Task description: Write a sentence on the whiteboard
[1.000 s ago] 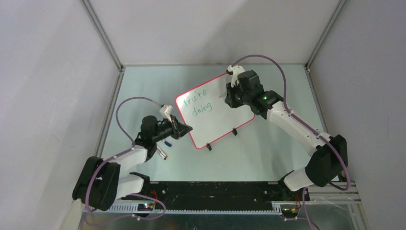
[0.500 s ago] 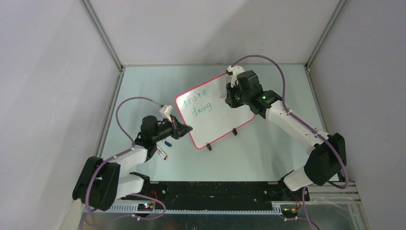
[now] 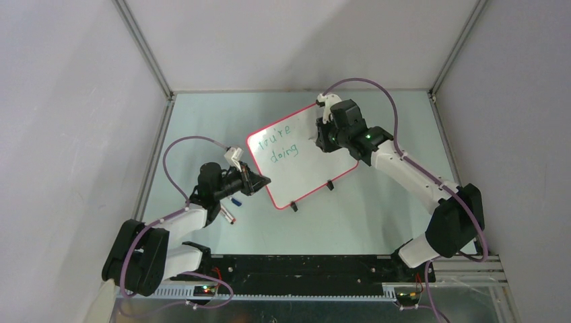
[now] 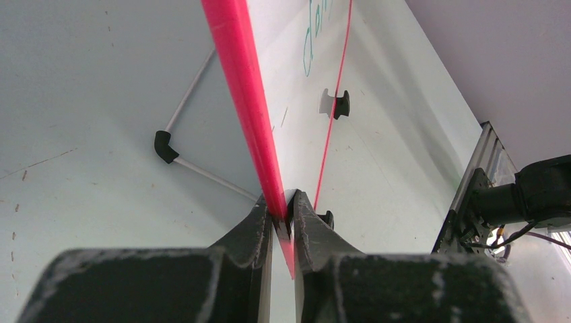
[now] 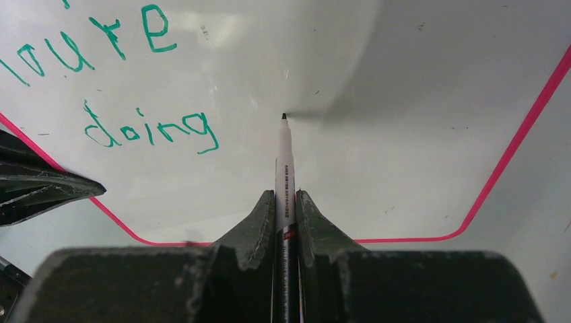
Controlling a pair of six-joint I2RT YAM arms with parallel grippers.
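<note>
- Beside the left arm, two small stick-like things lie on the table (image 3: 377, 208), one pale (image 3: 229, 215) and one with a blue end (image 3: 237, 200); they are too small to tell what they are.
- The left gripper (image 4: 283, 205) reaches in from the left, its fingers pinching the whiteboard's red-pink rim at the left edge.
- The whiteboard (image 3: 303, 161) sits mid-table between the two arms, turned at an angle, with two black clip feet (image 3: 330, 184) along its near edge.
- Green handwriting (image 5: 151, 128) on its left part reads roughly "you're" above "doing".
- The right gripper (image 5: 285, 202) hangs over the board's right part, fingers pressed tight on a slim white marker (image 5: 283, 161).
- The marker's dark tip sits just right of "doing", its shadow meeting it; I cannot tell whether it touches the board.
</note>
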